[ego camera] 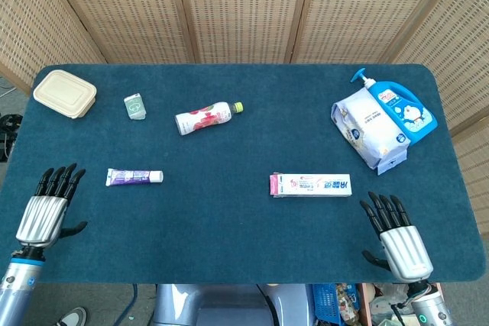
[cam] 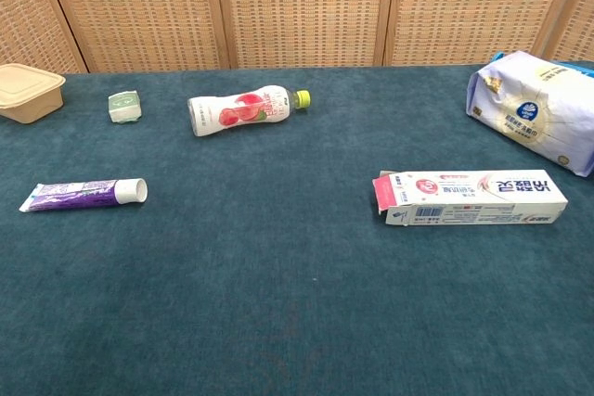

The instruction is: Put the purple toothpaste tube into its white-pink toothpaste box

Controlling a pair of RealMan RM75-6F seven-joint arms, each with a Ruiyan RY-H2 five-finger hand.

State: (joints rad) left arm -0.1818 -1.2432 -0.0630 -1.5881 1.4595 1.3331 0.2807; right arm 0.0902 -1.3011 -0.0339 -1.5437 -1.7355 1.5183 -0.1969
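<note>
On the dark blue bench [ego camera: 252, 219], in front of woven tan screens [ego camera: 244, 5], lies one purple toothpaste tube [ego camera: 134, 177], well to the left of one white-pink box [ego camera: 310, 185] whose end flap is open. Behind the box are one drink bottle [ego camera: 206, 117], one small green pack [ego camera: 134, 105], one tan lunch box [ego camera: 65, 93], one white bag [ego camera: 367, 129] and one blue pump bottle [ego camera: 399, 106]. Each robot hand, left [ego camera: 47, 208] and right [ego camera: 396, 234], is empty with fingers spread.

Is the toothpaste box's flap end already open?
Yes: in the chest view the box lies flat with its pink flaps folded out at the end nearer the tube.
</note>
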